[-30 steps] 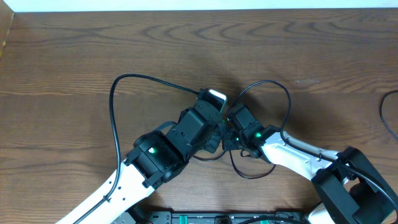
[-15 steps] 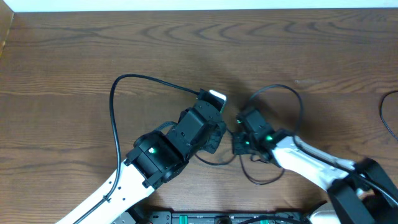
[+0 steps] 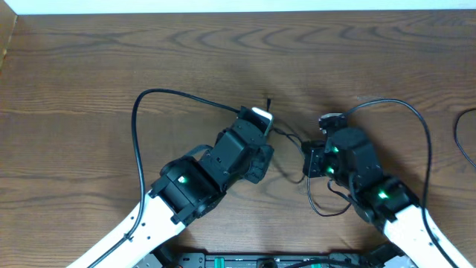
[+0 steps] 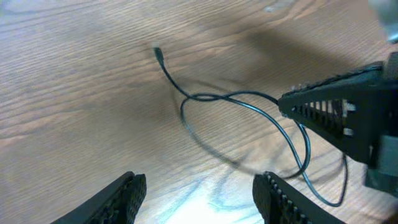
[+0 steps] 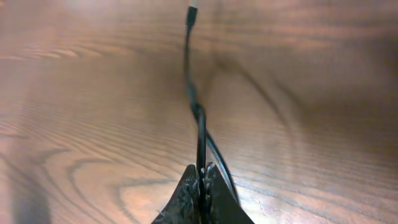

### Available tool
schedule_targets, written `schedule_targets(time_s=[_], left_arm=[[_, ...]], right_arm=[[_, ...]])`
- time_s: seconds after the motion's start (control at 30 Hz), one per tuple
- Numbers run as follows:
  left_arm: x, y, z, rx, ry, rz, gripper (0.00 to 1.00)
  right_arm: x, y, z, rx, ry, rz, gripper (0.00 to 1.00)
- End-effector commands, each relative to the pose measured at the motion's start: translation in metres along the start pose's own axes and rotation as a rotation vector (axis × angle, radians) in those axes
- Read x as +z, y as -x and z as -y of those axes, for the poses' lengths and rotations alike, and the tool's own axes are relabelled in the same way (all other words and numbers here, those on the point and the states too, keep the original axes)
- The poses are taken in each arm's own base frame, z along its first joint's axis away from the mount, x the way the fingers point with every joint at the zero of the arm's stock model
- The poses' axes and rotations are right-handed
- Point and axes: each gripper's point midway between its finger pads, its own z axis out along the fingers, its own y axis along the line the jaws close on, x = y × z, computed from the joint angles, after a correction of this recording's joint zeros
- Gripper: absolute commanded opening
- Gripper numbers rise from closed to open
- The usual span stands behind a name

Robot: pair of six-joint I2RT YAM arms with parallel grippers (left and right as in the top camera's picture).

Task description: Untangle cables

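Note:
A thin black cable [image 4: 186,118] hangs in a loose loop over the wooden table, its small plug end [image 4: 157,51] pointing away. My right gripper [image 5: 200,182] is shut on this cable, which runs on from the jaws to the plug [image 5: 191,14]. In the left wrist view the right gripper's fingers [image 4: 323,106] pinch the cable at the right. My left gripper [image 4: 199,182] hangs open just short of the loop, with nothing between its fingers. From overhead, the left gripper [image 3: 262,147] and right gripper [image 3: 307,160] stand a short way apart, with the cable's end [image 3: 268,103] beyond them.
Thick black arm wires arc over the table on the left [image 3: 137,141] and the right [image 3: 428,149]. Another dark wire curves in at the far right edge [image 3: 460,141]. The table's back edge [image 3: 238,11] runs along the top.
My right gripper has moved right, away from the left one, drawing the black cable out with it. The left gripper's jaws have opened wider; its arm has stayed put.

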Motion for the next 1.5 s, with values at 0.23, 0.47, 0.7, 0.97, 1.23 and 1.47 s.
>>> schedule_targets(time_s=[0.23, 0.47, 0.7, 0.97, 1.23, 1.47], left_arm=[[0.040, -0.021, 0.014, 0.007, -0.050, -0.133, 0.61], [0.056, -0.022, 0.016, 0.008, -0.046, -0.147, 0.63], [0.056, -0.021, 0.016, 0.008, -0.047, -0.144, 0.63], [0.057, -0.017, 0.017, 0.006, -0.051, -0.128, 0.63], [0.057, -0.017, 0.017, 0.006, -0.052, -0.129, 0.64], [0.057, -0.017, 0.017, 0.006, -0.051, -0.129, 0.63]], right_arm=[[-0.025, 0.014, -0.016, -0.099, 0.071, 0.074, 0.01], [-0.029, 0.013, -0.022, -0.127, 0.103, 0.073, 0.01], [-0.023, -0.036, 0.035, -0.010, -0.166, -0.121, 0.20], [-0.023, -0.100, 0.066, 0.266, -0.358, -0.390, 0.60], [-0.006, -0.113, 0.068, 0.736, -0.504, -0.349, 0.47], [0.013, -0.118, 0.067, 0.954, -0.572, -0.296, 0.67]])
